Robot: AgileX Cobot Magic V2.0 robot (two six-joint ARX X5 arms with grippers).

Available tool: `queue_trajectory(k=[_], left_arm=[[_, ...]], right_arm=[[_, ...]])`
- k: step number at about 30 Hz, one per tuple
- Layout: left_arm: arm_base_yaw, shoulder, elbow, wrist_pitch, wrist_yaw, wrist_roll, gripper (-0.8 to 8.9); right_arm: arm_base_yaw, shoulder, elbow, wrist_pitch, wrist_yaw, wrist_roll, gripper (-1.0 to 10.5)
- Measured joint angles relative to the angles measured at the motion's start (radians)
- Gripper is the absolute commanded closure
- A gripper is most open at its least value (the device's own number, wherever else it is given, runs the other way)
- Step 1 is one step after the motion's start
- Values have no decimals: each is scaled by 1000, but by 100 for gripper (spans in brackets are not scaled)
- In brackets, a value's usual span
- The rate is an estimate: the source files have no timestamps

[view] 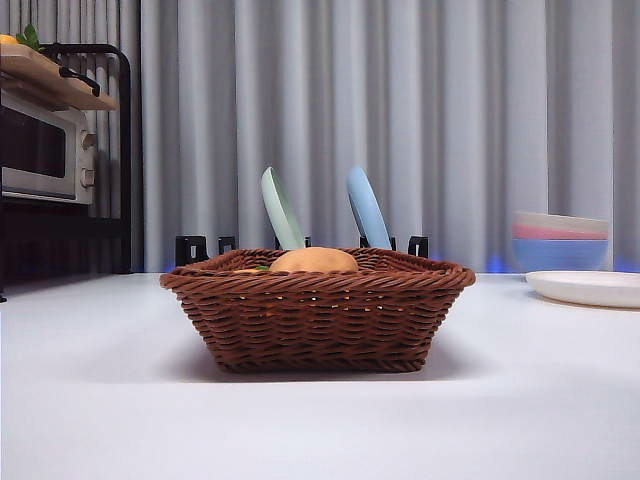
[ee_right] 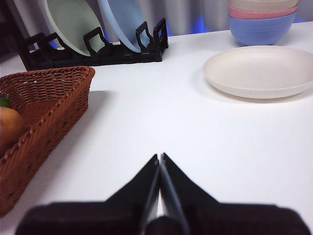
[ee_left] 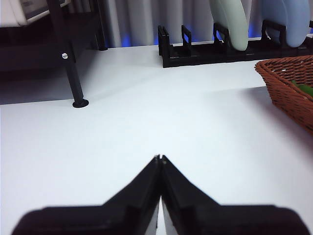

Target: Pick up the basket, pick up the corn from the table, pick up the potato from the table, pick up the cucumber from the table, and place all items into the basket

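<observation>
The dark reddish-brown wicker basket stands on the white table in the middle of the front view. The tan potato rises above its rim, inside it. A bit of orange beside the potato may be the corn; I cannot tell. A green bit of the cucumber shows inside the basket in the left wrist view. The right wrist view shows the basket's corner with the potato in it. My left gripper is shut and empty over bare table left of the basket. My right gripper is shut and empty, right of the basket.
A black dish rack behind the basket holds a green plate and a blue plate. A cream plate and stacked bowls sit at the right. A shelf with a toaster oven stands at the left.
</observation>
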Motion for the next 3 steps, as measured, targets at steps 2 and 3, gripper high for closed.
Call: queue_trajectory(k=[2,3], left_arm=[[0,0,0,0,0,0,816],[0,0,0,0,0,0,816]], right_arm=[[0,0,0,0,0,0,945],[0,0,0,0,0,0,945]])
